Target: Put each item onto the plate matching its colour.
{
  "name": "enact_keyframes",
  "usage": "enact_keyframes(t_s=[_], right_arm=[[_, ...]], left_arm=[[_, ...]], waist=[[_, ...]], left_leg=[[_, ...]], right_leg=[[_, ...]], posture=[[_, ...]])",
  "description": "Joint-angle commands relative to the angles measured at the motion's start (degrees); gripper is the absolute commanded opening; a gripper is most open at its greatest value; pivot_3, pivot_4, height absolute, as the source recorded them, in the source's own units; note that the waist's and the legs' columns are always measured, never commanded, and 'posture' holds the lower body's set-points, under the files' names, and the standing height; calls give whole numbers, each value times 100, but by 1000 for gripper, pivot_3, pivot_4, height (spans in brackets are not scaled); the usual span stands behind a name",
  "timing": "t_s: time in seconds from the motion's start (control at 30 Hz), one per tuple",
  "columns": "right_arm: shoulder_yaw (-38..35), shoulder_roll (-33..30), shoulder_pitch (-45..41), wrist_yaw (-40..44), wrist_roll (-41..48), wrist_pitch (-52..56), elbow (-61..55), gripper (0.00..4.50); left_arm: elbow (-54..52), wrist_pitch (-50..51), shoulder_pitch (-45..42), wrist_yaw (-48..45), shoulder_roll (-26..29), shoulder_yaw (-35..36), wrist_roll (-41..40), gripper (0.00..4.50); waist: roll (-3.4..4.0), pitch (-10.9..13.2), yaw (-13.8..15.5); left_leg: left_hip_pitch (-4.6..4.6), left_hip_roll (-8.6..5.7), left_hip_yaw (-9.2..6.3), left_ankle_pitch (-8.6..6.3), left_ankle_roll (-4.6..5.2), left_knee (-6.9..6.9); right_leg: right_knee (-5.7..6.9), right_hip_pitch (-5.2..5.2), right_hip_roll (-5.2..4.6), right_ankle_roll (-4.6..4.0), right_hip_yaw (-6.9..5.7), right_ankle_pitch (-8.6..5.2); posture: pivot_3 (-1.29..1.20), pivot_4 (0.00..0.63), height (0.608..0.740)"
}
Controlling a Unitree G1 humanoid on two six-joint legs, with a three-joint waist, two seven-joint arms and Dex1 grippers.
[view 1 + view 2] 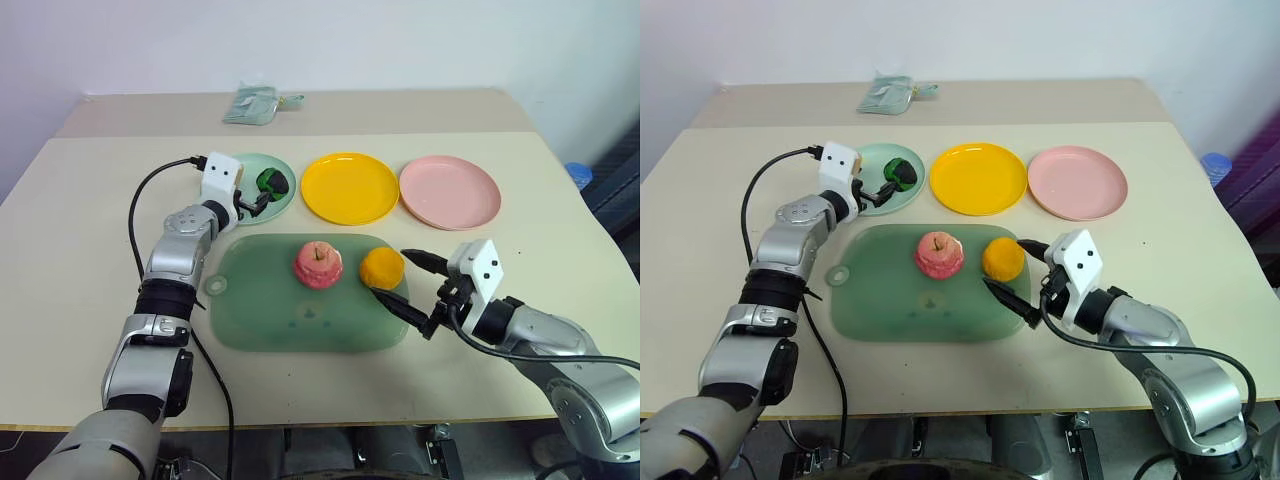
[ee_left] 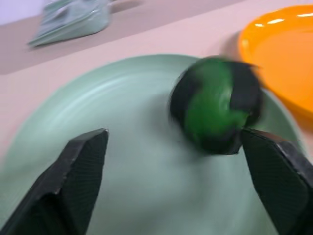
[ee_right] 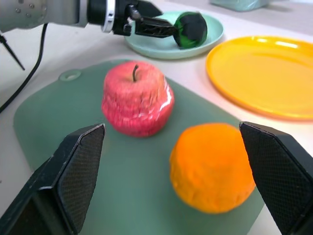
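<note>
The dark green-and-black lump [image 1: 272, 182] lies on the pale mint green plate [image 1: 250, 165] at the back left. My left gripper [image 1: 258, 200] hovers over that plate, open, and the lump [image 2: 215, 110] rests against one fingertip without being gripped. The pink apple [image 1: 318, 264] and the round orange fruit [image 1: 380, 266] sit side by side on the green mat [image 1: 290, 310]. My right gripper [image 1: 390, 273] is open, with a finger on either side of the orange fruit [image 3: 212, 166]. The yellow plate [image 1: 350, 187] and the pink plate [image 1: 450, 191] hold nothing.
A pale green pouch [image 1: 255, 105] lies at the table's far side. A black cable [image 1: 140, 215] loops off my left wrist over the table. A blue object [image 1: 580, 175] stands past the table's right edge.
</note>
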Motion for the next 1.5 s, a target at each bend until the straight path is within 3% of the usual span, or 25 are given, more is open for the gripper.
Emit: enact_keyframes(t_s=[0.03,0.2,0.33,0.43,0.63,0.73,0.83,0.87,0.97,1.07,1.17,1.27,1.37,1.5], right_arm=[[445,110,-565,-281,-166,230,-201,4500],[1434,504,-1564,-607,-618,667,198,4500],[2019,895,-2063,-739,-991,830,844,4500],[2198,1037,-2188,-704,-1149,932,1218,4500],[2272,1174,-2310,-607,-1382,923,1650,4500],[2207,1236,-2299,-530,-1381,892,1682,3679],[2123,1238,-2272,-474,-1367,860,1528,2454],[2059,1237,-2267,-460,-1337,852,1444,2337],[1609,1220,-2325,-509,-1170,928,1177,2337],[357,922,-2622,-864,-1074,1271,1278,2337],[-326,582,-2785,-1148,-1217,1539,1710,2337],[-575,184,-2840,-1263,-1543,1445,2479,2337],[-556,181,-2923,-1163,-1729,815,3319,2337],[-525,142,-2934,-914,-1880,18,3850,4229]], left_arm=[[-454,-485,44,-471,264,466,-447,4465],[-1761,-304,1213,-2330,976,445,-1248,4465],[-2551,-277,2308,-3534,1765,128,-1317,4465],[-2890,-203,2798,-3918,2068,191,-1496,4465],[-3429,-158,3333,-4107,2174,362,-1781,4465],[-3630,-254,3543,-4067,2116,379,-1808,4500],[-3771,-385,3701,-3996,2025,357,-1819,4500],[-3815,-371,3735,-3981,2018,343,-1831,4500],[-3914,-390,3769,-3920,1960,299,-1820,4500],[-4357,-224,3795,-3839,1748,61,-1973,4500],[-4678,-86,3841,-3786,1599,-133,-2019,4500],[-4892,-10,3844,-3682,1436,-328,-2024,4500],[-4937,-39,3904,-3678,1368,-421,-2008,4500],[-4884,-271,4162,-3712,1360,-390,-1928,4500]], waist=[[0,0,-11],[3,-1,-65],[0,0,-99],[4,3,-86],[6,4,-97],[6,4,-134],[7,4,-144],[7,4,-143],[11,7,-137],[13,8,-111],[11,7,-89],[12,7,-103],[20,11,-176],[39,22,-254]], left_leg=[[1,1,0,0,-1,-2],[-1,17,1,7,-14,-14],[-5,14,-2,2,-4,-12],[-4,14,-3,2,-4,-11],[-3,17,-4,1,-2,-11],[-3,19,-4,1,-2,-11],[-3,20,-4,1,-2,-12],[-3,20,-3,1,-2,-12],[-4,21,-4,1,-2,-12],[-7,17,-4,1,-1,-11],[-14,6,-3,-1,2,-7],[-11,15,-3,-2,2,-14],[-11,20,3,-1,3,-16],[-5,24,19,-2,3,-17]], right_leg=[[2,-2,0,0,0,0],[2,-11,-7,-2,2,-1],[-5,-8,-14,-2,-1,-1],[-3,-7,-16,-3,-1,-1],[-3,-6,-14,-5,-3,1],[-3,-7,-14,-5,-3,1],[-3,-7,-15,-5,-3,1],[-3,-7,-15,-5,-2,1],[-3,-9,-14,-5,-2,1],[-4,-8,-15,-5,-2,1],[-6,-9,-26,-1,-2,3],[-8,-10,-20,-3,-2,2],[-8,-15,-11,-4,3,3],[-6,-18,-3,-11,14,7]], posture=[[0,150,740],[0,150,740],[0,150,740],[0,150,740],[0,150,740],[0,150,740],[0,150,740],[0,150,740],[0,150,740],[0,150,740],[0,150,740],[0,150,740],[0,150,740],[0,150,740]])
